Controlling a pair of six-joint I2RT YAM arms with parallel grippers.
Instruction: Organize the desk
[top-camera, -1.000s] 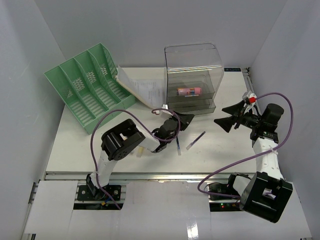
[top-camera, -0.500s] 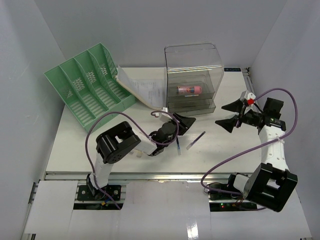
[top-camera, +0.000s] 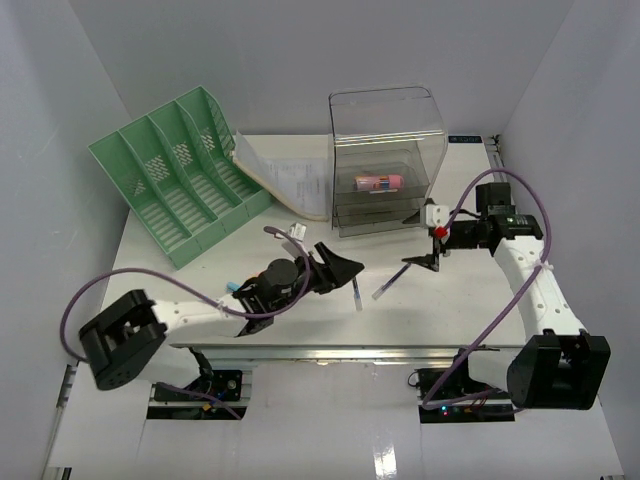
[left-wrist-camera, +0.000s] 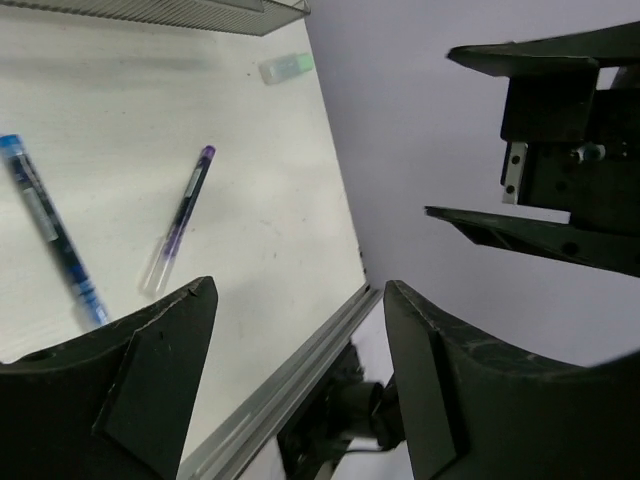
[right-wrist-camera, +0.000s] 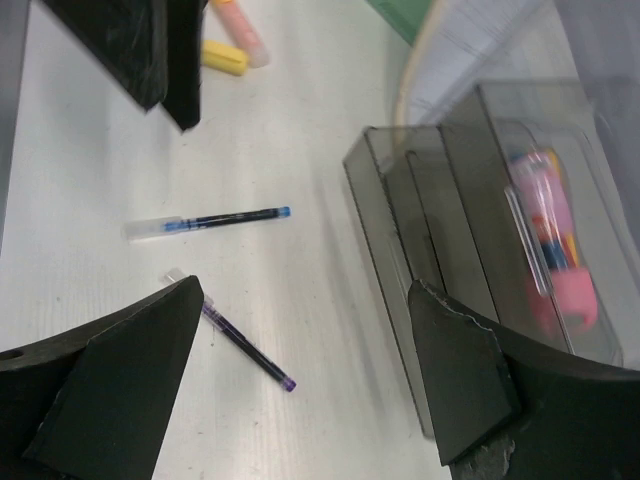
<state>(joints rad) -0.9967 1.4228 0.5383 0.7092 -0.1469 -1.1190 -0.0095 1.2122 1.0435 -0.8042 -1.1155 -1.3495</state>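
Worktop: white, rail along front edge, pale walls round it; both arms reach over its middle.
Left pincer: jaws wide, nothing betw. them; hovers well above front-centre, blue pen just beside it.
Right pincer: jaws wide, empty; hangs just in front of the drawer box, purple pen below the gap.
Drawer box: clear, upright, back-centre; one pink item lies inside.
File sorter: green, back-left, set at an angle; slots look empty.
Papers: betw. sorter & drawer box, edge against the sorter, not in any slot.
Blue pen: loose on worktop, front-centre.
Purple pen: loose, near blue pen, not touching it.
Yellow marker + pink marker: loose, close together, over by the left arm.
Done so far (est.): only the pink item is stowed, so early stage.
Left to do (est.): both pens, both markers, papers all need a home; sorter prob. for papers, box for small stuff.
Step in hand (est.): right pincer lined up for the purple pen, no contact yet.
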